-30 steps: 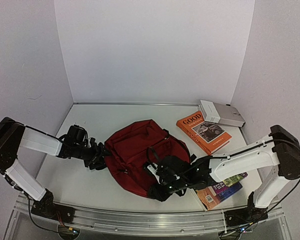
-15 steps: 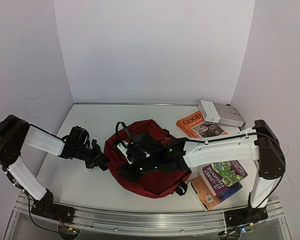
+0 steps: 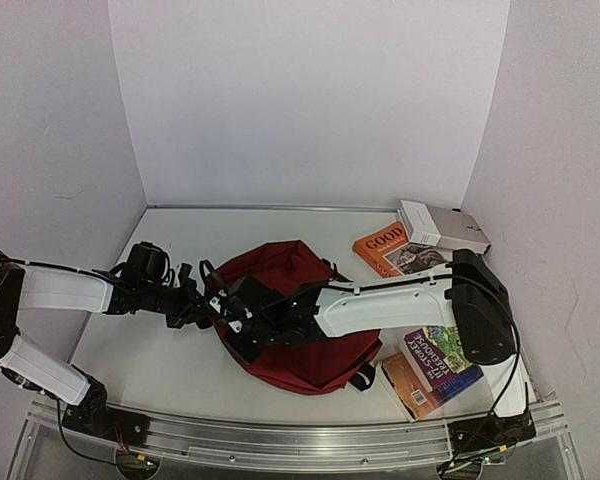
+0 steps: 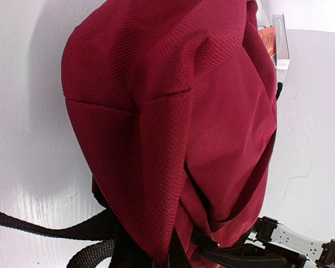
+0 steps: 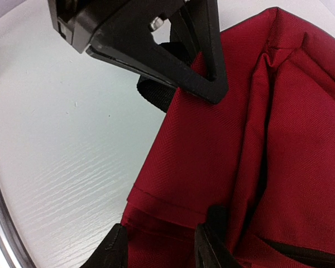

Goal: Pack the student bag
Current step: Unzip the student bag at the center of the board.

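We see the student bag (image 3: 280,265) lying on the table (image 3: 170,365), with books (image 3: 405,255) to its right. The left gripper (image 5: 209,89) is clamped on the bag's left edge by a black strap (image 5: 156,92). The right gripper (image 5: 164,223) straddles a red fold just beside it, fingers apart, and we cannot tell whether it grips.

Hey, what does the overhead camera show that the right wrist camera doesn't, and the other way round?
Only the overhead view: both arms whole, plus the orange book, the white box and the stacked colourful books on the right arm's side of the table.
Only the right wrist view: a close look at the left gripper pinched shut on the edge of the student bag, and the right gripper with its fingers apart over a red fold. Whether it grips is unclear.
Both: the bag, the white table, and the two grippers at the bag's edge.
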Controlling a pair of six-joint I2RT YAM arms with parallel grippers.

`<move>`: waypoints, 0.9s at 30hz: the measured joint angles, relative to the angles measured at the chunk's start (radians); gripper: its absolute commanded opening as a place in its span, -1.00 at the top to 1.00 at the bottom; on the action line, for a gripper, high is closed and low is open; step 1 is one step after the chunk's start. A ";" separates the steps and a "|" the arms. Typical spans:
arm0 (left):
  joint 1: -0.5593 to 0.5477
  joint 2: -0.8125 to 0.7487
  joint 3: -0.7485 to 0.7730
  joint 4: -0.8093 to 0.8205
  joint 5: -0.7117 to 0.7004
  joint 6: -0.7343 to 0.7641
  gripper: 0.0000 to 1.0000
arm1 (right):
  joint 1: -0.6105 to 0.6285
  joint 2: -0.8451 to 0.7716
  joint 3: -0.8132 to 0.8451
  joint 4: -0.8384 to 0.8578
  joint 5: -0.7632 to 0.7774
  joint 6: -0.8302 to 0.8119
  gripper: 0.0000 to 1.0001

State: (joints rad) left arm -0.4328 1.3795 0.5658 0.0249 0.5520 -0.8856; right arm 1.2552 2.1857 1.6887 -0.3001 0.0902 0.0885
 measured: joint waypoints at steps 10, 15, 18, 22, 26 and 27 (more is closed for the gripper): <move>0.000 -0.003 -0.006 -0.018 -0.006 0.004 1.00 | -0.009 0.012 0.009 -0.011 0.029 -0.010 0.23; 0.000 0.005 -0.006 -0.020 -0.006 0.004 0.99 | -0.019 0.010 0.004 -0.012 0.030 -0.010 0.23; 0.000 0.016 -0.006 -0.021 -0.006 0.004 1.00 | -0.029 0.005 -0.014 -0.012 0.030 -0.010 0.24; 0.000 0.022 -0.006 -0.021 -0.006 0.005 1.00 | -0.039 -0.005 -0.036 -0.008 0.029 -0.010 0.34; 0.000 0.027 -0.006 -0.021 -0.006 0.007 1.00 | -0.045 -0.005 -0.040 -0.008 0.022 -0.007 0.54; 0.000 0.029 -0.006 -0.021 -0.006 0.007 1.00 | -0.046 -0.005 -0.040 -0.008 0.021 -0.007 0.60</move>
State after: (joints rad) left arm -0.4330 1.4080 0.5602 0.0034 0.5461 -0.8782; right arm 1.2089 2.1803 1.6489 -0.3077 0.1108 0.0815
